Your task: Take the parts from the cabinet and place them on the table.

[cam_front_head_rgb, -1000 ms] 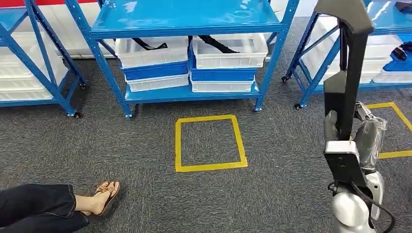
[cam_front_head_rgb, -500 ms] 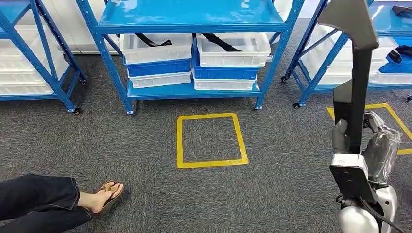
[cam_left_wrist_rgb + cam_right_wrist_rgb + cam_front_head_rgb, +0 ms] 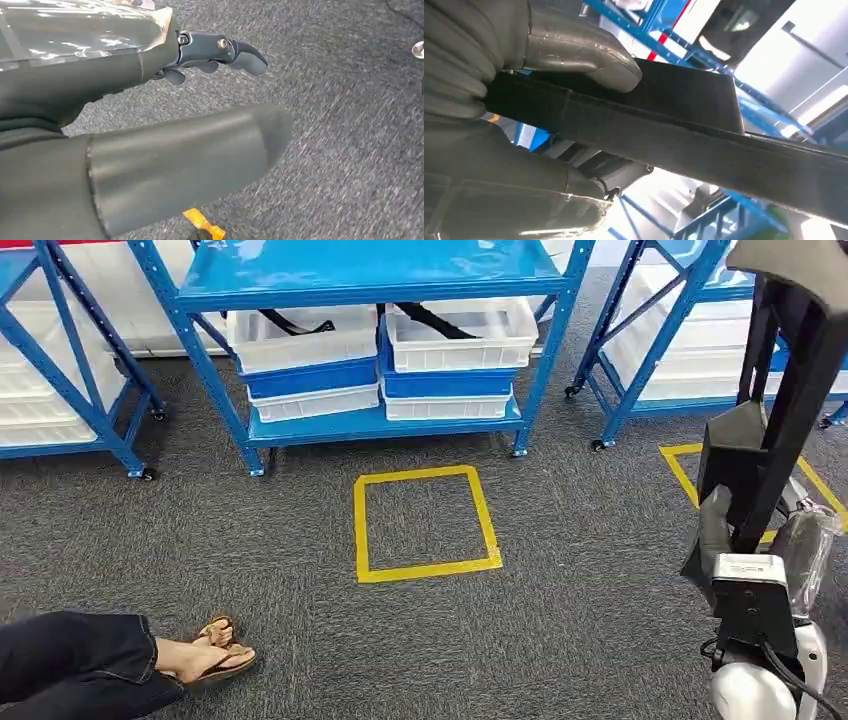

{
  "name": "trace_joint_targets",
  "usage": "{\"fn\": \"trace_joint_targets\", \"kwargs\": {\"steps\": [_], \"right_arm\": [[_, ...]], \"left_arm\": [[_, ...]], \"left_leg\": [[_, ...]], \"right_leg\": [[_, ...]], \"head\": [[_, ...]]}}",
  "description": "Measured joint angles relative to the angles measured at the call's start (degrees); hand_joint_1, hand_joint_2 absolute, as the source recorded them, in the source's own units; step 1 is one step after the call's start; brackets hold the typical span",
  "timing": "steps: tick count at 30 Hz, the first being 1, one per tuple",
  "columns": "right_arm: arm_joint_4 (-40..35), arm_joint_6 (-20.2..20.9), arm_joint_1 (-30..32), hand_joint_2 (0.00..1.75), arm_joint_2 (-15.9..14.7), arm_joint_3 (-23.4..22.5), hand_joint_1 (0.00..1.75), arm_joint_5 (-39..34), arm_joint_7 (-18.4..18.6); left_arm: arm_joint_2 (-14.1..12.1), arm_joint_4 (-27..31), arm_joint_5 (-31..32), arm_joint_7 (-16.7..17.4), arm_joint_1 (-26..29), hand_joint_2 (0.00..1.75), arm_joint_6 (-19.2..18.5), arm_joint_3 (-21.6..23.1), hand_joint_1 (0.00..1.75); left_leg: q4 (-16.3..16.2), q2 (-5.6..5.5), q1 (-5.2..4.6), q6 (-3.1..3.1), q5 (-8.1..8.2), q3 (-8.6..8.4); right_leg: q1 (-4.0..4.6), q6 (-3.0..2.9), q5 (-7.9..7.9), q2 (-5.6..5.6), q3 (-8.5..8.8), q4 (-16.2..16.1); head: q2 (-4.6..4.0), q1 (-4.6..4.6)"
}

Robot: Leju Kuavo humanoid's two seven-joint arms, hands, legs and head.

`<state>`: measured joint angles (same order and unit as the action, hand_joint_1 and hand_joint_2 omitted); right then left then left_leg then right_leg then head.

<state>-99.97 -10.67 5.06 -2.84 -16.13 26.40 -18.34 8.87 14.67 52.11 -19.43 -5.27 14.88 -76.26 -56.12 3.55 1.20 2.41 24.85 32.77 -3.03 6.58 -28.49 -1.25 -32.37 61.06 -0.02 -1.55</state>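
Observation:
My right hand [image 3: 765, 540] grips a long black part [image 3: 795, 390] and holds it upright at the right of the head view. Up close, the thumb [image 3: 579, 50] lies over the black part [image 3: 674, 125] and the fingers wrap it from the other side. My left hand [image 3: 150, 135] hangs over grey carpet with its thumb and dark fingers [image 3: 220, 50] apart and nothing between them. Ahead stands the blue cabinet [image 3: 370, 275]. Its lower shelf carries stacked white and blue bins, and black parts [image 3: 295, 325] lie in the two top bins.
A yellow tape square [image 3: 425, 525] marks the carpet in front of the cabinet, with part of another [image 3: 685, 475] at the right. More blue racks [image 3: 60, 390] with white bins flank it. A seated person's leg and sandalled foot [image 3: 215, 658] lie at the lower left.
The whole picture has shifted, so the camera has moved. My right arm and the black part sit further right and lower in the picture. The person's foot has shifted slightly.

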Motion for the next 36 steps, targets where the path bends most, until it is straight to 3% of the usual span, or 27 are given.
{"fn": "trace_joint_targets", "kwargs": {"steps": [1, 2, 3, 6, 7, 8, 9, 10, 12, 14, 15, 16, 17, 18, 19, 21, 22, 23, 24, 26, 27, 28, 29, 31, 32, 34, 36], "right_arm": [[0.22, 0.0, -0.53, 1.75, 0.13, 0.02, 1.52, -0.02, 0.0], [0.72, 0.02, -0.91, 1.75, 0.39, 0.07, 1.52, 0.0, 0.07], [0.76, 0.0, -1.22, 1.75, 0.46, 0.02, 1.52, -0.02, 0.04], [1.6, 0.02, -1.85, 1.75, 0.79, -0.02, 1.52, -0.02, 0.07], [1.86, 0.02, -1.98, 1.75, 0.96, -0.02, 1.52, -0.02, 0.11], [2.1, 0.02, -2.38, 1.75, 1.07, -0.09, 1.52, -0.02, 0.15], [2.49, 0.02, -2.9, 1.75, 1.27, -0.09, 1.52, -0.02, 0.15], [3.02, 0.07, -3.27, 1.75, 1.44, -0.09, 1.52, -0.02, 0.15], [3.61, 0.07, -3.34, 1.75, 1.55, -0.2, 1.52, -0.04, 0.17], [4.09, 0.07, -3.42, 1.75, 1.66, -0.48, 1.52, -0.15, 0.22], [4.33, 0.07, -3.57, 1.75, 1.7, -0.77, 1.52, -0.22, 0.22], [4.52, 0.07, -3.71, 1.75, 1.73, -1.0, 1.52, -0.28, 0.22], [4.61, 0.07, -3.67, 1.75, 1.77, -1.12, 1.52, -0.37, 0.2], [4.63, 0.07, -3.8, 1.75, 1.84, -1.2, 1.52, -0.5, 0.15], [4.65, 0.07, -3.51, 1.75, 1.95, -1.38, 1.52, -0.72, 0.02], [4.61, 0.07, -2.18, 1.75, 2.01, -2.03, 1.52, -1.16, -0.18], [4.5, 0.07, -1.25, 1.75, 1.99, -2.6, 1.52, -1.31, -0.35], [4.33, 0.11, -0.49, 1.75, 1.99, -3.23, 1.52, -1.92, -0.61], [4.26, 0.44, 0.12, 1.75, 2.05, -3.65, 1.52, -2.27, -0.92], [3.93, 1.01, 1.51, 1.75, 2.43, -4.53, 1.52, -2.84, -1.55], [3.87, 1.16, 2.36, 1.75, 2.64, -5.07, 1.52, -2.99, -1.86], [3.63, 1.51, 3.42, 1.75, 3.02, -5.8, 1.52, -3.15, -2.23], [2.78, 2.4, 4.59, 1.75, 3.75, -6.83, 1.52, -3.19, -2.95], [0.43, 4.32, 6.85, 1.75, 5.78, -9.06, 1.52, -3.13, -4.52], [-0.69, 5.19, 7.59, 1.75, 6.85, -10.16, 1.52, -3.04, -5.09], [-2.09, 6.36, 8.37, 1.75, 8.37, -11.57, 1.52, -2.64, -5.79], [-2.09, 6.36, 8.37, 1.75, 8.37, -11.57, 1.52, -2.64, -5.79]], "left_arm": [[-0.04, 0.18, -0.02, 0.18, -0.01, 0.0, 0.04, -0.11, 0.0], [-0.35, 0.53, -0.13, 0.37, -0.03, 0.0, 0.13, -0.22, 0.0], [-0.22, 0.61, -0.35, 0.39, -0.08, 0.0, 0.26, -0.33, 0.0], [-0.07, 0.76, -0.68, 0.61, -0.26, 0.0, 0.42, -0.5, 0.0], [-0.09, 0.85, -0.68, 0.61, -0.36, 0.0, 0.5, -0.52, 0.0], [0.0, 0.9, -0.74, 0.63, -0.37, 0.0, 0.57, -0.55, 0.0], [0.04, 0.9, -0.96, 0.63, -0.37, 0.0, 0.66, -0.61, 0.0], [0.04, 0.9, -1.05, 0.63, -0.37, 0.0, 0.72, -0.81, 0.0], [0.04, 0.9, -1.05, 0.68, -0.35, 0.0, 0.85, -1.01, 0.0], [0.11, 0.9, -1.03, 0.83, -0.32, 0.0, 0.87, -1.09, 0.0], [0.13, 0.9, -0.94, 0.98, -0.35, 0.0, 0.96, -1.14, 0.0], [0.15, 0.9, -0.53, 1.29, -0.37, 0.0, 1.07, -1.14, 0.0], [0.11, 0.9, -0.39, 1.44, -0.37, 0.0, 1.18, -1.14, 0.0], [0.09, 0.9, -0.17, 1.66, -0.37, 0.0, 1.18, -1.09, 0.0], [0.11, 0.9, 0.42, 1.9, -0.42, 0.0, 1.22, -1.05, 0.0], [0.02, 0.92, 1.23, 2.4, -0.49, 0.0, 1.36, -0.96, 0.0], [0.07, 0.9, 1.68, 2.51, -0.52, 0.0, 1.36, -0.9, 0.0], [0.07, 0.9, 2.18, 2.53, -0.51, 0.0, 1.36, -0.74, 0.0], [0.0, 0.9, 2.58, 2.53, -0.39, 0.0, 1.36, -0.57, 0.0], [-0.13, 0.9, 2.95, 2.53, -0.24, 0.0, 1.33, -0.22, 0.0], [-0.15, 0.9, 3.3, 2.53, -0.24, 0.0, 1.21, -0.17, 0.0], [-0.11, 0.9, 3.72, 2.45, -0.24, 0.0, 0.96, 0.0, 0.0], [-0.02, 0.87, 4.37, 2.14, -0.24, 0.0, 0.55, 0.43, 0.0], [0.15, 0.79, 5.37, 1.77, -0.32, 0.0, -0.02, 1.44, 0.0], [0.13, 0.79, 5.62, 1.6, -0.42, 0.0, -0.02, 1.79, 0.0], [0.11, 0.76, 6.17, 1.16, -0.44, 0.0, -0.04, 2.28, 0.0], [0.11, 0.76, 6.17, 1.16, -0.44, 0.0, -0.04, 2.28, 0.0]], "left_leg": [[-0.82, 0.4, 0.17, -0.61, 0.33, 0.25], [-1.17, 0.67, -0.4, -1.36, 0.65, 0.42], [-1.46, 0.96, -0.25, -1.84, 0.87, 0.39], [-1.22, 2.25, 0.23, -2.67, 0.53, 0.15], [-1.91, 0.36, 0.64, -3.16, 1.6, 0.47], [-4.12, -1.7, 0.65, -3.21, 3.83, 1.27], [-8.34, -2.83, 0.46, -3.19, 6.67, 2.96], [-14.04, -3.39, 0.36, -3.15, 9.44, 5.35], [-19.92, -3.59, 0.32, -2.83, 11.14, 7.94], [-16.2, -3.79, 0.25, -2.04, 8.13, 5.93], [-11.08, -4.44, 0.07, -1.44, 5.5, 3.25], [-6.27, -5.91, -0.03, -0.83, 3.46, 0.71], [-2.78, -8.89, -0.1, -0.03, 3.24, -1.17], [-2.15, -8.35, -0.12, -0.25, 3.34, -1.36], [-2.33, -7.51, -0.59, -0.27, 3.34, -1.38], [-1.67, -6.38, -0.95, 0.16, 3.0, -1.59], [-0.64, -5.46, -0.35, 0.52, 2.22, -1.84], [-0.29, -4.95, -0.53, 0.66, 2.0, -1.93], [-0.25, -4.2, -0.57, 0.87, 1.92, -1.79], [-0.27, -2.57, -0.7, 0.99, 1.84, -1.44], [-0.29, -1.75, -0.72, 1.01, 1.79, -1.25], [-0.3, -0.88, -0.72, 0.96, 1.75, -1.17], [-0.33, -0.15, -0.69, 0.91, 1.73, -1.14], [-0.49, 1.12, -0.63, 0.59, 1.78, -1.21], [-0.82, 1.69, -0.93, 0.15, 1.94, -1.26], [-1.09, 2.64, -1.28, -0.5, 2.33, -1.32], [-1.09, 2.64, -1.28, -0.5, 2.33, -1.32]], "right_leg": [[-0.24, 0.33, 0.63, -1.95, 2.51, -4.86], [0.5, -0.19, 0.54, -2.04, 1.65, -3.91], [0.46, -1.52, 0.59, -1.17, 1.65, -3.78], [0.69, -3.26, 0.85, 0.38, 0.84, -3.3], [0.21, -3.78, 1.17, 0.75, 1.05, -3.4], [0.29, -4.13, 1.39, 1.14, 0.83, -3.39], [0.38, -4.45, 1.59, 1.58, 0.53, -3.35], [0.64, -4.81, 1.81, 2.15, 0.24, -3.33], [1.1, -5.02, 1.96, 3.24, -0.08, -3.29], [1.42, -5.15, 2.09, 4.51, -0.11, -3.29], [1.56, -5.09, 2.13, 5.23, -0.05, -3.29], [1.58, -5.02, 2.18, 5.79, 0.0, -3.29], [1.39, -4.85, 2.24, 6.34, -0.07, -3.28], [2.21, -4.61, 2.4, 6.69, -0.32, -3.12], [1.58, -4.19, 2.67, 7.23, -0.69, -3.21], [1.41, -3.4, 3.13, 8.45, -0.94, -3.79], [1.64, -3.32, 2.86, 7.19, -1.38, -3.14], [1.71, -3.47, 1.71, 4.43, -2.23, -1.6], [1.76, -3.89, -0.39, 2.94, -4.01, 2.02], [1.71, -4.12, -4.04, 2.13, -7.97, 10.79], [1.71, -3.81, -5.06, 2.05, -9.34, 14.19], [1.63, -3.25, -4.8, 1.92, -9.08, 14.31], [1.51, -2.58, -3.75, 1.63, -7.18, 11.56], [1.21, -1.39, -0.41, -0.31, -0.25, 0.23], [1.22, -1.56, -0.01, -3.48, 2.34, -4.31], [1.61, -2.75, 0.48, -2.51, 2.25, -4.44], [1.61, -2.75, 0.48, -2.51, 2.25, -4.44]], "head": [[0.0, -0.07], [0.0, -0.07], [0.0, -0.04], [0.0, 0.0], [0.0, 0.09], [0.0, 0.02], [0.0, 0.09], [0.0, 0.13], [0.0, 0.13], [0.0, 0.13], [0.0, 0.13], [0.0, 0.13], [0.0, 0.11], [0.0, 0.0], [0.0, 0.13], [0.0, 0.18], [0.0, 0.07], [0.0, 0.03], [0.0, -0.33], [0.0, -0.31], [0.0, -0.33], [0.0, -0.31], [0.0, -0.33], [0.0, -0.33], [0.0, -0.33], [0.0, -0.15], [0.0, -0.15]]}}
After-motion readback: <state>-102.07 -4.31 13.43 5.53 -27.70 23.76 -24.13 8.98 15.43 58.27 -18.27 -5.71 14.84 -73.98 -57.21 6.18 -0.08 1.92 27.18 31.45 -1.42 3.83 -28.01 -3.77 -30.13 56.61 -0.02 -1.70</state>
